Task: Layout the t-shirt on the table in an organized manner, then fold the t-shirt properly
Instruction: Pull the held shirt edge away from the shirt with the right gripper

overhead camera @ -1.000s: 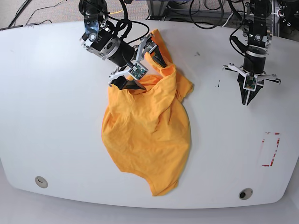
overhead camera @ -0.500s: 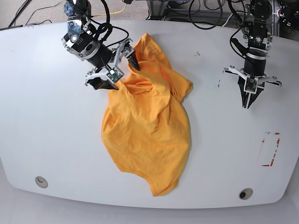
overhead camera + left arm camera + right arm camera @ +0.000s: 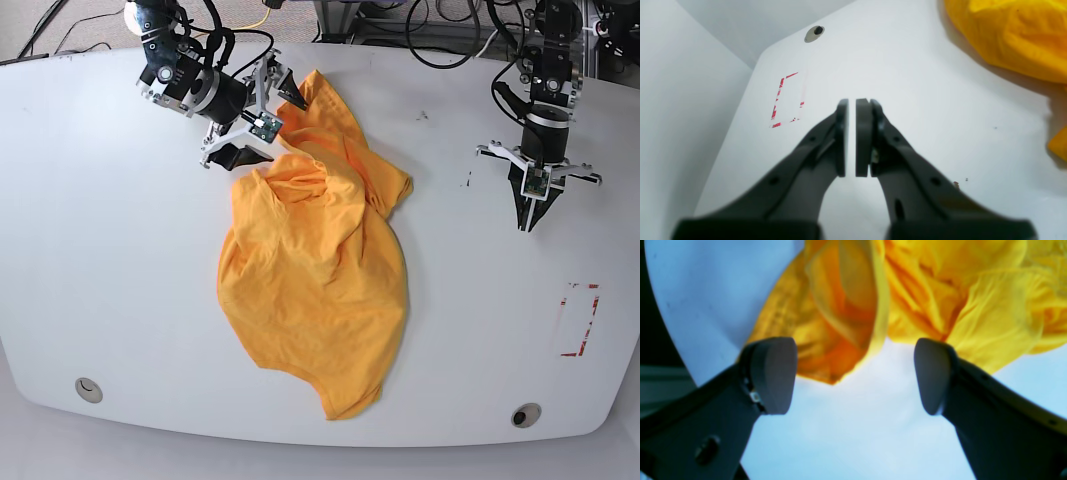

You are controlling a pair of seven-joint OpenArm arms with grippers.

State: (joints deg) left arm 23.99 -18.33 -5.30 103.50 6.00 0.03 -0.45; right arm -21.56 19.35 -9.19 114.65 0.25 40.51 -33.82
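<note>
T-shirt (image 3: 315,280) crumpled (drawing hidden), right end effector (image 3: 853,373) blurred

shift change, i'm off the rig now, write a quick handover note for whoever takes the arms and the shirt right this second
Right gripper: open, empty, at the far edge of the t-shirt, fabric just ahead of its fingertips, not between them.
Left gripper: shut, empty, hanging over bare table, away from the shirt and up-table from the red tape outline.
T-shirt: a crumpled heap mid-table, bunched and creased at the far end, sleeves not spread.
Done: nothing visible; shirt is not laid flat.
Left: spread it flat and square, smooth it, then fold.
</note>
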